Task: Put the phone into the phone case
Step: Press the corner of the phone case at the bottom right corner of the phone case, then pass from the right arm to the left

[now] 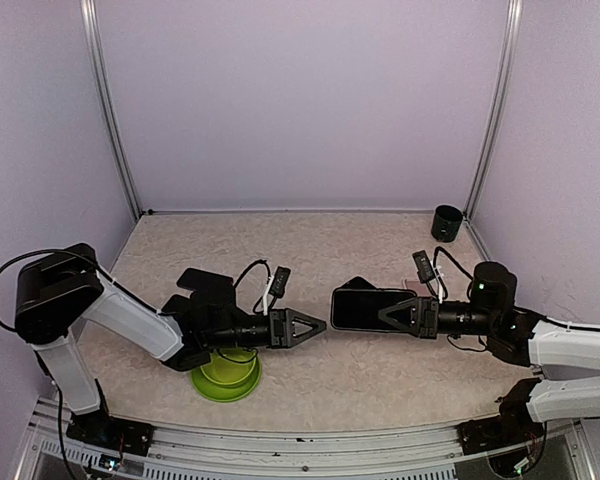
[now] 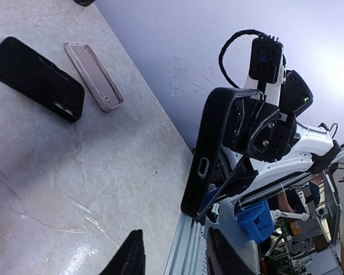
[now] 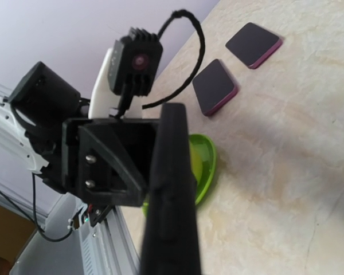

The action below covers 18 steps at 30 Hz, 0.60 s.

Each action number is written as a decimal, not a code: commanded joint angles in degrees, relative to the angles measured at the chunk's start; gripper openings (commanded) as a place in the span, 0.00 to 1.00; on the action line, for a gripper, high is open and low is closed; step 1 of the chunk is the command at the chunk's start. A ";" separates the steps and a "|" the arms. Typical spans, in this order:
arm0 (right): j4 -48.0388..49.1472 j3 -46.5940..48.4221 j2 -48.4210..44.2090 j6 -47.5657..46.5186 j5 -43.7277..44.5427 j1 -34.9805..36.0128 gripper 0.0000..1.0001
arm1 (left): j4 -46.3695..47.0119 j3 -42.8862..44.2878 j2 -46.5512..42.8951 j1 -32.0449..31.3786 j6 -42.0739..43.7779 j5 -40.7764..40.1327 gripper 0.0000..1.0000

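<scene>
My right tool (image 1: 385, 313) clamps the black case (image 1: 355, 305). My left tool (image 1: 318, 325), narrowly parted and empty, faces it. Green bowl (image 1: 225, 378) at near left.

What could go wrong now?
The right fingers hold the black case up in the air by one end, so it might slip or twist. The left fingers are empty and point straight at it; pushing forward could knock it loose.
</scene>
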 commanded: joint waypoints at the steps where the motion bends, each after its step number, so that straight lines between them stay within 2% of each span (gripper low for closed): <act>1: 4.77 0.81 0.48 0.09 -2.67 -0.55 0.00 | -1.87 0.25 -3.12 0.24 2.70 -0.85 0.45; 7: 7.38 0.50 2.58 0.43 -6.65 -0.56 0.00 | -4.03 2.51 -3.54 0.01 4.57 0.58 0.57; 14: 11.57 0.38 4.32 2.29 -9.75 -0.52 0.00 | -4.31 5.82 -0.93 -1.94 5.25 2.55 0.57; 18: 12.07 0.33 4.65 2.15 -10.37 -0.46 0.00 | -3.80 6.85 0.40 -2.56 5.11 3.59 0.52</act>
